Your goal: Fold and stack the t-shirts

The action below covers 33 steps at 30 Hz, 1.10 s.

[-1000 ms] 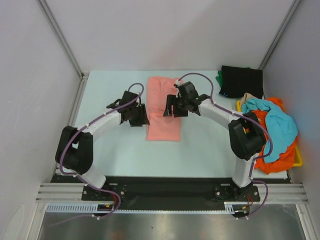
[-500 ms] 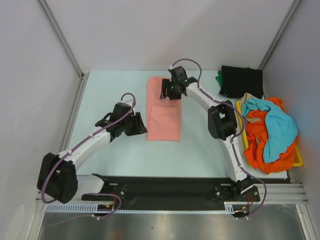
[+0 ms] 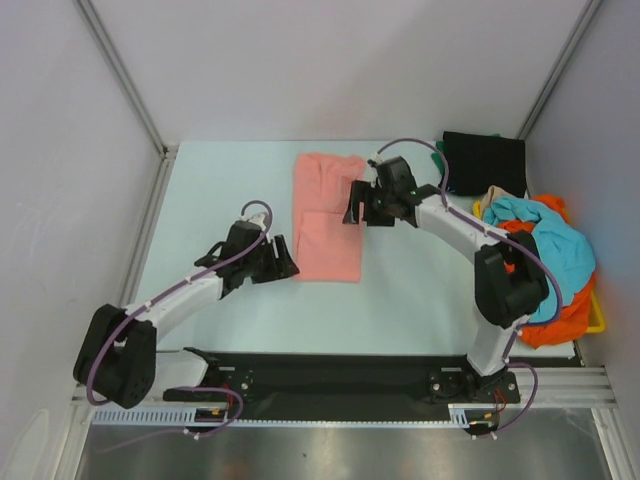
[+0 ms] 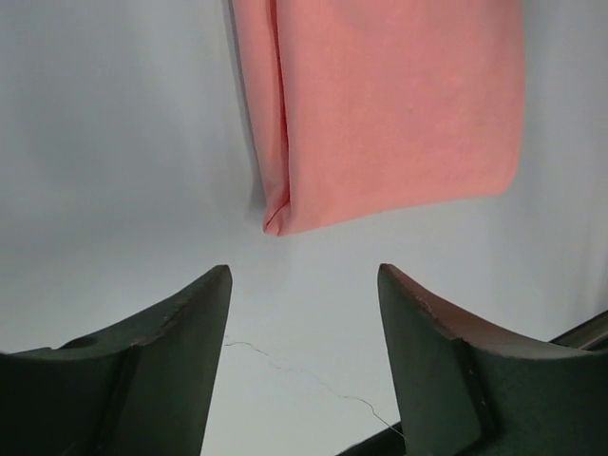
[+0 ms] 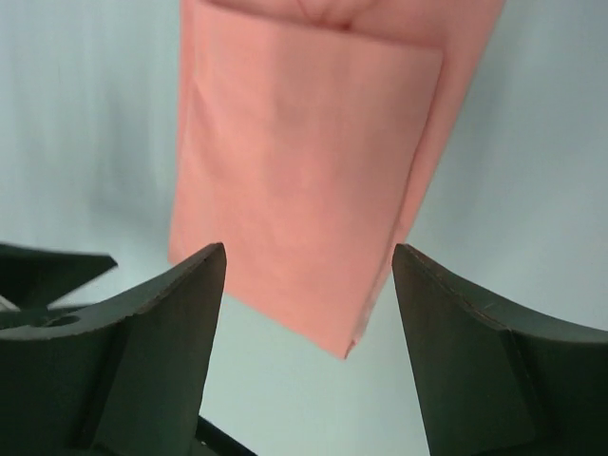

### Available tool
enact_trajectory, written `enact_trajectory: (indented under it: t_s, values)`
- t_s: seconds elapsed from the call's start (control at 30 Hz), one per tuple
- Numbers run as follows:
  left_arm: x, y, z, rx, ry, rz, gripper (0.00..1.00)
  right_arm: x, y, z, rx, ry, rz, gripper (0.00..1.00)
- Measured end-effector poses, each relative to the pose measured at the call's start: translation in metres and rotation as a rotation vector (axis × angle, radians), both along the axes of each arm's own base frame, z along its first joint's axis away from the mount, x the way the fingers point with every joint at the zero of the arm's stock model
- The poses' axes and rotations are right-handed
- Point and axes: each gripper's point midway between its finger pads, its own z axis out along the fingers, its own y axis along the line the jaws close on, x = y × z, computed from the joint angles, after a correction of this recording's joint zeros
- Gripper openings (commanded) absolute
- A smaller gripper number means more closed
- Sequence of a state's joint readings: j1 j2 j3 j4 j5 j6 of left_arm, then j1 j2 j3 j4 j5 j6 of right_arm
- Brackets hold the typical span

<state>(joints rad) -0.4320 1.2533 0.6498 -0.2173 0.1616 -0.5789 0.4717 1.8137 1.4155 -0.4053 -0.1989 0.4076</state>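
The salmon pink t-shirt (image 3: 328, 215) lies at the upper centre of the worktop (image 3: 210, 190), with bare surface to its left and below it. A folded black t-shirt (image 3: 485, 162) takes the upper right corner, and a heap of t-shirts (image 3: 545, 265) fills the yellow tray (image 3: 597, 320) at right. The pink one is a flat strip with straight edges and a second layer over its lower part. The left fingers (image 4: 161, 351) stand apart and empty off its lower left corner, and the right fingers (image 5: 152, 332) stand apart and empty at its right edge.

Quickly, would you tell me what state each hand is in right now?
Left hand: open, holding nothing.
Right hand: open, holding nothing.
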Motion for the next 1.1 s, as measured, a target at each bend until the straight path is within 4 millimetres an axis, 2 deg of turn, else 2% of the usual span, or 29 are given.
enact_trajectory:
  t_s: [0.17, 0.27, 0.43, 0.67, 0.8, 0.93, 1.1]
  values:
    - [0.008, -0.006, -0.013, -0.014, 0.002, -0.005, 0.65, -0.055, -0.013, -0.033, 0.045, 0.096, 0.012, 0.74]
    - [0.005, -0.008, -0.027, -0.022, 0.03, -0.005, 0.63, -0.081, -0.018, -0.056, 0.069, 0.153, 0.01, 0.72]
    - [-0.001, -0.008, -0.044, -0.033, 0.061, 0.007, 0.62, -0.11, -0.015, -0.083, 0.108, 0.221, 0.013, 0.69]
    - [0.007, -0.016, -0.045, -0.078, 0.032, 0.013, 0.56, -0.109, 0.007, -0.087, 0.162, 0.196, 0.044, 0.58]
    - [0.01, -0.018, -0.047, -0.092, 0.023, 0.016, 0.5, -0.111, 0.007, -0.094, 0.173, 0.203, 0.034, 0.49]
    - [0.01, -0.019, -0.048, -0.106, 0.012, 0.018, 0.48, -0.113, 0.004, -0.098, 0.184, 0.211, 0.018, 0.5]
    - [0.01, -0.02, -0.049, -0.12, 0.0, 0.022, 0.45, -0.116, -0.001, -0.096, 0.193, 0.202, 0.005, 0.56]
